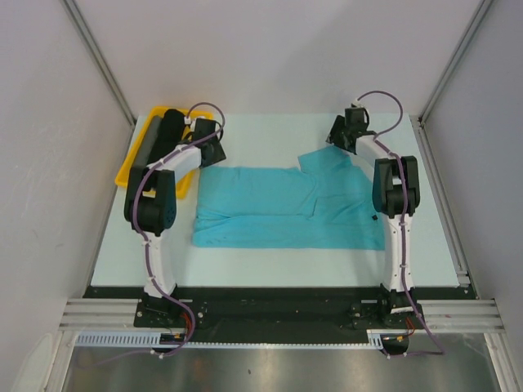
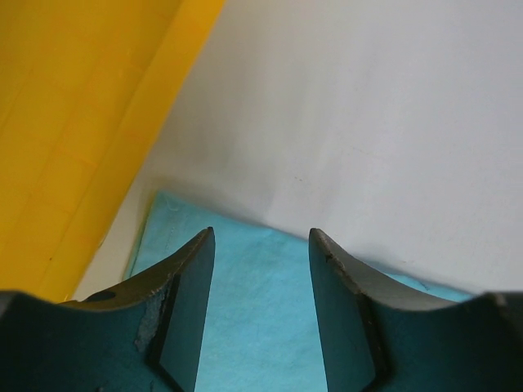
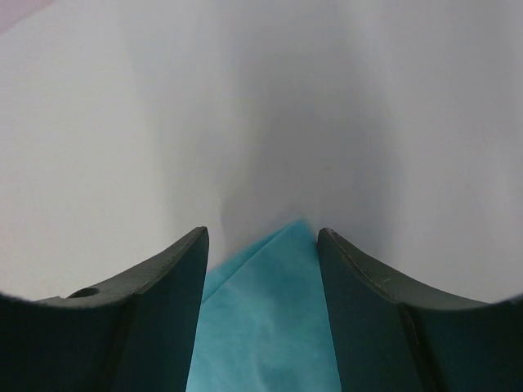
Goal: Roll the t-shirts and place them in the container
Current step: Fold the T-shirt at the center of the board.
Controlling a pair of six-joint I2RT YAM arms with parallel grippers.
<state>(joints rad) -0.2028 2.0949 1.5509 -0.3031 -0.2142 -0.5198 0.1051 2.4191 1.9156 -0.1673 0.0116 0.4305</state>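
A yellow tray point(image 1: 131, 167) is sitting at the far left corner of the table point(image 1: 245, 269), with a black fabric roll point(image 1: 169, 129) and a thinner grey one point(image 1: 147, 143) lying in it. The left arm is reaching right along that tray's edge, and in its wrist view the yellow wall is filling the whole left side. Nothing else is crowding the cloth.

The t-shirt point(image 1: 278, 212) is lying flat in the middle of the table, teal. It's folded into a long band running left to right, with one sleeve poking out toward the far right corner and a tiny dark tag point(image 1: 374, 217) showing near the right edge.

The left gripper point(image 1: 211, 147) is hanging over the shirt's far left corner with its jaws apart. Nothing is pinched between them, just teal cloth showing in the gap in the wrist view. The right gripper point(image 1: 337, 137) is sitting at the tip of that sleeve, jaws spread wide and not clamping anything. I can't tell whether either one's fingertips are actually touching the fabric.
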